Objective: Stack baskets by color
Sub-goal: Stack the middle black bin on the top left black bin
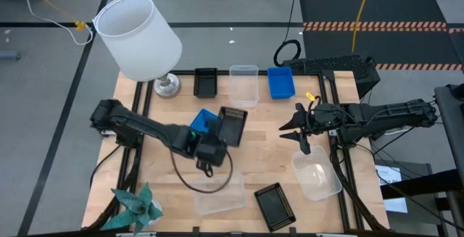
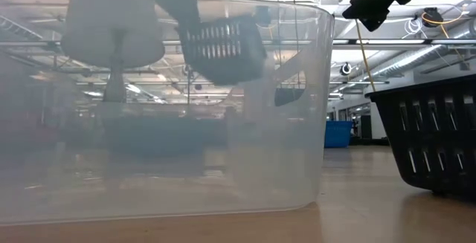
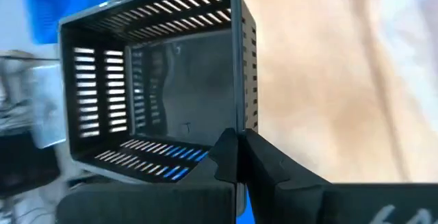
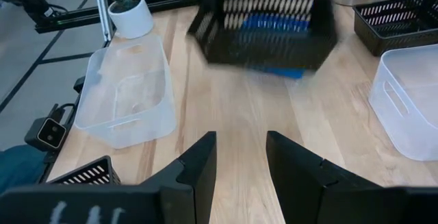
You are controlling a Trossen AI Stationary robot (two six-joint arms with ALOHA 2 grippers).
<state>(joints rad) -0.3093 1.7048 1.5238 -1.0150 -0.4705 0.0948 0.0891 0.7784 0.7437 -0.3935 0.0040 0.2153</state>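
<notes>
Left pincer (image 1: pixel 217 140) pinches a black basket's (image 1: pixel 232 125) rim at counter (image 1: pixel 261 143) centre; right pincer (image 1: pixel 297 132), spread, hovers toward three o'clock.

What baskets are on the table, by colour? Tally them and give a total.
Black baskets: 3
Clear baskets: 3
Blue baskets: 2 in view
Total: 8
</notes>
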